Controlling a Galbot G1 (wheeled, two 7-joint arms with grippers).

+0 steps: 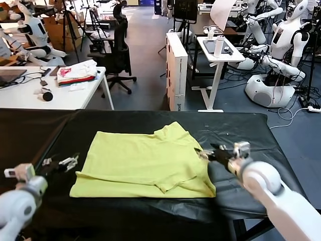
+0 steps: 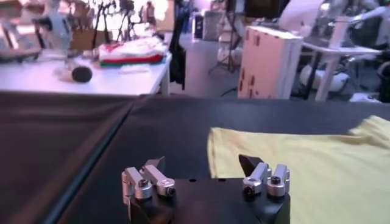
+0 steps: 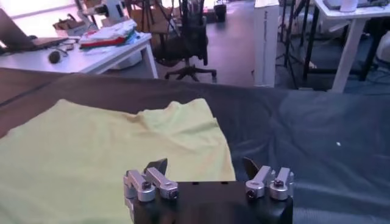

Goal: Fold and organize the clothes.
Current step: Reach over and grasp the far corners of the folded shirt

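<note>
The lime yellow-green T-shirt (image 1: 145, 163) lies partly folded on the black table, one sleeve sticking out at its far right corner (image 1: 173, 131). My left gripper (image 1: 64, 162) hovers just off the shirt's left edge, open and empty. In the left wrist view the gripper (image 2: 202, 164) has the shirt's edge (image 2: 292, 164) a little ahead of it. My right gripper (image 1: 206, 152) is at the shirt's right edge, open, holding nothing. The right wrist view shows that gripper (image 3: 204, 165) above the shirt's right border (image 3: 122, 152).
The black table cover (image 1: 241, 130) hangs loose at the front right (image 1: 200, 206). Behind stands a white desk (image 1: 30, 98) bearing a white, red and pink cloth pile (image 1: 76, 73), then an office chair (image 1: 118, 45), a white cabinet (image 1: 176, 70) and other robots (image 1: 281, 55).
</note>
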